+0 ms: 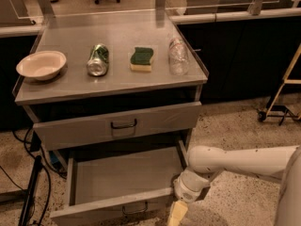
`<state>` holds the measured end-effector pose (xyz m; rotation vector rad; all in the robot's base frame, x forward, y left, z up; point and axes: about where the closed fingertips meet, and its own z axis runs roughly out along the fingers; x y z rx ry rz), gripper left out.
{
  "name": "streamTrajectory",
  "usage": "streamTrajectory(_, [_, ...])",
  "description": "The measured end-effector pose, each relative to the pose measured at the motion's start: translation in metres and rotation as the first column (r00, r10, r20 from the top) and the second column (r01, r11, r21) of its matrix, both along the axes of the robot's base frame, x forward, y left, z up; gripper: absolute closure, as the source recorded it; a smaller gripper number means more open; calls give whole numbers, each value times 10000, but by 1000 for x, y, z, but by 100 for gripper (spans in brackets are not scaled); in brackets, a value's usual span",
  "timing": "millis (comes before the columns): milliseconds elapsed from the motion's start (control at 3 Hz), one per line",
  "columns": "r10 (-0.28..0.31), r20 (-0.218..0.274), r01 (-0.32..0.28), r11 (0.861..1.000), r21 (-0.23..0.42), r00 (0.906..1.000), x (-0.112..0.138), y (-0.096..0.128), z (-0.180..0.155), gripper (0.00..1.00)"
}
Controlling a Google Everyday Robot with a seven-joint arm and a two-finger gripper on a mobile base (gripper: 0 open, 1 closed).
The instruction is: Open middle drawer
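Arm (237, 160) stretched low; gripper (177, 214) seemingly pointing downward.

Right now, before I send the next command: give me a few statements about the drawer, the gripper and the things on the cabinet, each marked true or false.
1. The middle drawer is pulled out, with its inside showing. True.
2. The gripper hangs over the cabinet top. False: it is low, by the front right corner of the middle drawer.
3. The can lies on its side between the bowl and the sponge. True.
4. The bottle lies inside the middle drawer. False: it is on the cabinet top, right of the sponge.
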<state>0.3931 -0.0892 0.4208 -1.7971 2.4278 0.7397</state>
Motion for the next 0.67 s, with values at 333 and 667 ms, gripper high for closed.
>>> streamTrajectory(333, [-1, 0, 1, 10000, 0, 10000, 1, 0, 1, 0])
streamTrajectory(667, [-192, -366, 195, 9998, 66, 9991, -28, -7, -1, 0])
